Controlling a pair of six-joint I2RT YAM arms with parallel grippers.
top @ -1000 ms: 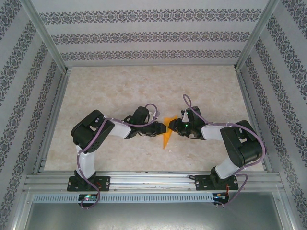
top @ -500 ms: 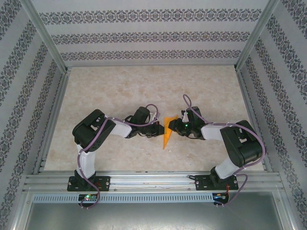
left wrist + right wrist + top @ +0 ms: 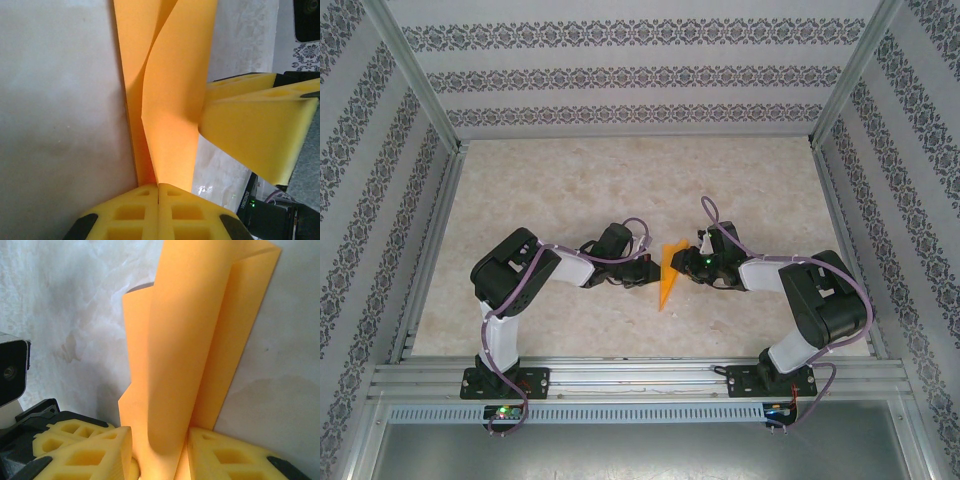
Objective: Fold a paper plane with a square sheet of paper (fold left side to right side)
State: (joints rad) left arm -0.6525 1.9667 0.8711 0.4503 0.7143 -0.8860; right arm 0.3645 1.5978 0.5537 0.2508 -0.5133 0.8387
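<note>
Compared with a second back, the left gripper (image 3: 653, 270) is now being shown with its jaws pressed fully together instead of slightly apart, while the square sheet of paper (image 3: 667, 278) is being kept in pretty much the same spot. So yeah, the orange sheet is being pinched by just the left gripper right now, roughly mid-desk (image 3: 620, 180), between the two arms and held up on edge rather than lying flat.

From the left wrist camera, the paper (image 3: 172, 90) is being clamped at its near end by the left gripper (image 3: 158, 187), whose yellow pads are meeting with just the thin sheet between them. Two layers are being seen there, bowing apart further up. The right gripper's fingers (image 3: 250, 130) are being pressed against the sheet's right edge in that same view.

From the right wrist camera, the folded paper (image 3: 190, 330) is being loosely straddled by the right gripper (image 3: 160, 445), whose jaws are being kept partly apart with a curved bundle of layers sitting between them.
</note>
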